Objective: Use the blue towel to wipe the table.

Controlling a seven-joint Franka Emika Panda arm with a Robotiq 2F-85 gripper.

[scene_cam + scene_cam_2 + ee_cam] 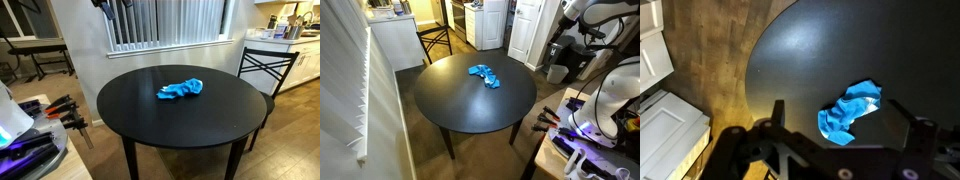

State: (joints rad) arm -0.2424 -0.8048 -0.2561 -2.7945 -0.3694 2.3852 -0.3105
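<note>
The blue towel (181, 89) lies crumpled in a loose heap on the round black surface (150, 118), off centre and on the side nearer the chair (265, 62), as is shown in both exterior views (485, 75). In the wrist view the gripper (838, 112) is seen well above the surface with its jaws spread wide and nothing held between them; the towel (850, 111) appears between the two fingers (777, 112), so the approach is judged to be roughly aligned. The step in hand is judged to be the descent and grasp, and no wiping can be confirmed as done. The gripper should be moved sideways and then lowered over the thickest fold of the heap, not over a thin trailing corner, so that enough cloth is gathered to stay put under drag. The jaws should be closed only once the fingertips are nearly touching the surface. Hard contact with the surface is to be avoided, since it appears rigid and glossy. After the grasp, light downward pressure should be applied and the towel drawn in overlapping strokes across the bare area toward the middle of the surface. The towel is to be expected to bunch or slip from the jaws if it is dragged too fast.
</note>
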